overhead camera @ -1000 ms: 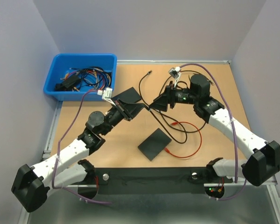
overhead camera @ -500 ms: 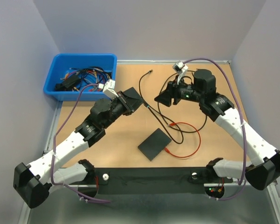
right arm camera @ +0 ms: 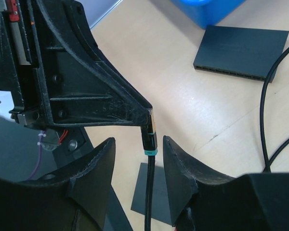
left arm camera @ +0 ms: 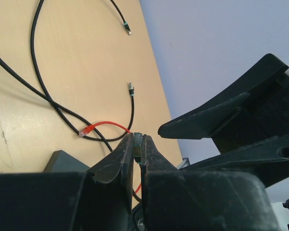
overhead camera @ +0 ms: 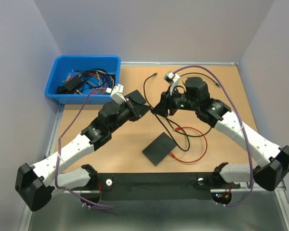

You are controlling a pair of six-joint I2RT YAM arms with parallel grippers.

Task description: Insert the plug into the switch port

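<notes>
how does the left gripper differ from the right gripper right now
The left gripper is shut on the plug; the right gripper stands open, holding nothing. The left gripper pinches the plug at its very tip; the right gripper's fingers sit either side of the black cable just behind the plug, not touching it. Both are at the same cable end, tips facing each other.

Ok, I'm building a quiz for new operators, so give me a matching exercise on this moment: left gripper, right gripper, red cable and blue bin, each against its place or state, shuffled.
1. left gripper
2. right gripper
3. red cable
4. blue bin

A. at the back left corner of the table
B. open, fingers either side of the black cable
C. shut on the plug
D. one end in the switch, the other loose on the table

Pairs: 1-C, 2-B, 3-D, 4-A
</notes>
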